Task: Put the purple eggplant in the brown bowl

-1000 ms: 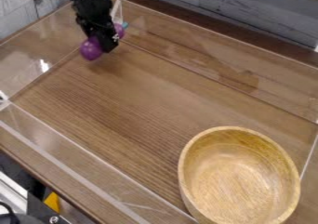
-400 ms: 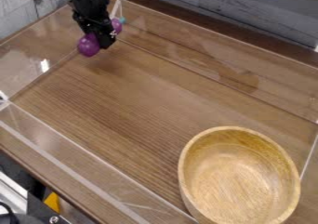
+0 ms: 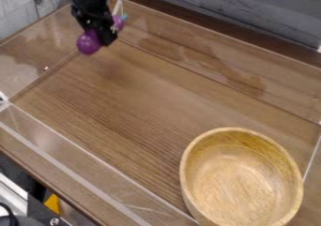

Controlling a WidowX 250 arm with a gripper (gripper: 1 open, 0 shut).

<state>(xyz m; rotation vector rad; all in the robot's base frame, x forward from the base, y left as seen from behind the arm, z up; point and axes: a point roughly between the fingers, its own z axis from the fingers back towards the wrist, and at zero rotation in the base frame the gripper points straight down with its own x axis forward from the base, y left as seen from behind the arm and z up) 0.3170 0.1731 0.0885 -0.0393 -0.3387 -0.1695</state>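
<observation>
The hand is gripping the purple eggplant, its dark fingers closed across the middle. The toy's fat end bulges out on the side toward the camera's lower left, and a bit of purple with the teal-blue cap shows on the other side, so its long axis appears to run slantwise through the grip, from lower left to upper right in the view. How far the eggplant is off the worktop, if at all, I can't tell from this angle.

Outward from the hand, the relation that matters is the one to the brown bowl: hand and eggplant are well apart from it, up and to the left of the bowl as the camera sees it, with the bare middle of the worktop between. There is only the one arm, so the carry is its job. I'd judge the coming move to be a long diagonal toward the bowl, roughly square to the eggplant's long axis. The fat end hangs out nearer the bowl's rim, so it should be kept high enough to pass over before letting go.
</observation>
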